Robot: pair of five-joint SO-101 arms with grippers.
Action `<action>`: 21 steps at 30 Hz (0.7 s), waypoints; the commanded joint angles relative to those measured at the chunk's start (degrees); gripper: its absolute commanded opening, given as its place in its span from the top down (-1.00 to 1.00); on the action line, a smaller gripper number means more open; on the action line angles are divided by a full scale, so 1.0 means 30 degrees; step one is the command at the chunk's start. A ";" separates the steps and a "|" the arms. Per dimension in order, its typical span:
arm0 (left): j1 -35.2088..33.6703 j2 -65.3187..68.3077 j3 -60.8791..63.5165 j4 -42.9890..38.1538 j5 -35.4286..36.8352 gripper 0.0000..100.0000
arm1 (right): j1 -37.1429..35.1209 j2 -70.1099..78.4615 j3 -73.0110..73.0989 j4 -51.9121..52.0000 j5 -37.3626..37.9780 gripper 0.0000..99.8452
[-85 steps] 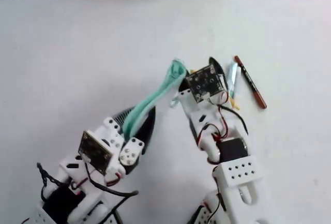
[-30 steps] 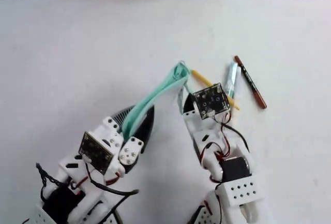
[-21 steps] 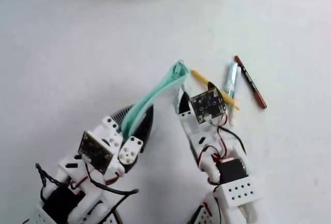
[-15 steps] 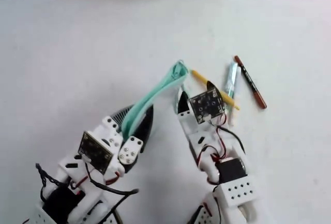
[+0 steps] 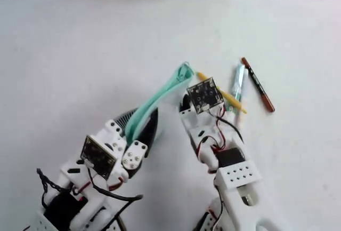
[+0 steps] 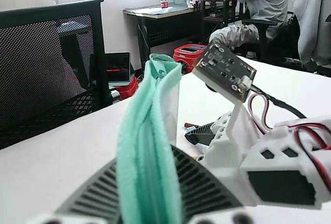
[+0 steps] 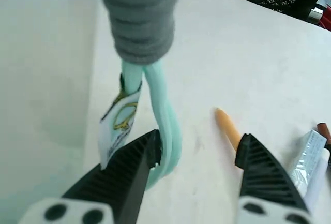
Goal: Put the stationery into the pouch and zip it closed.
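Your right gripper (image 7: 199, 149) has edged toward the pouch's far end over the last half second. The pouch (image 5: 154, 100) and left gripper (image 5: 141, 127) have stayed put. The left one is clamped on the pouch's near end, holding it on edge. The right one is spread wide, with the pouch's end just beside one finger and the pencil (image 7: 227, 125) tip nearer the other. The pouch's tag (image 7: 120, 120) carries gold print, unreadable. Past the pencil lie a pen (image 5: 258, 85) and a foil stick (image 5: 238, 81).
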 commanded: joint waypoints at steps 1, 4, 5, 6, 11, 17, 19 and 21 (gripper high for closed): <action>-0.0103 0.0132 -0.0205 0.0117 -0.0059 0.95 | -0.0190 0.0513 -0.0879 -0.1802 -0.0059 0.51; -0.0103 0.0132 -0.0205 0.0117 -0.0029 0.95 | -0.0161 0.2359 -0.0879 -0.4147 0.0029 0.51; -0.0103 0.0132 -0.0205 0.0117 -0.0029 0.95 | -0.0132 0.3209 -0.0938 -0.4967 0.0029 0.51; -0.0103 0.0132 -0.0205 0.0117 -0.0029 0.95 | -0.0073 0.4117 -0.1026 -0.5905 0.0029 0.51; -0.0132 0.0132 -0.0205 0.0117 0.0000 0.95 | 0.0103 0.7692 -0.1495 -0.9597 0.0029 0.52; -0.0161 0.0132 -0.0176 0.0117 -0.0029 0.95 | 0.1245 0.7048 -0.1436 -1.0505 -0.0029 0.73; -0.0132 0.0132 -0.0147 0.0117 -0.0059 0.95 | 0.1509 0.6667 -0.1436 -1.0505 0.0059 0.99; -0.0103 0.0132 -0.0147 0.0117 -0.0088 0.95 | 0.1861 0.6403 -0.1436 -1.0505 0.0117 0.91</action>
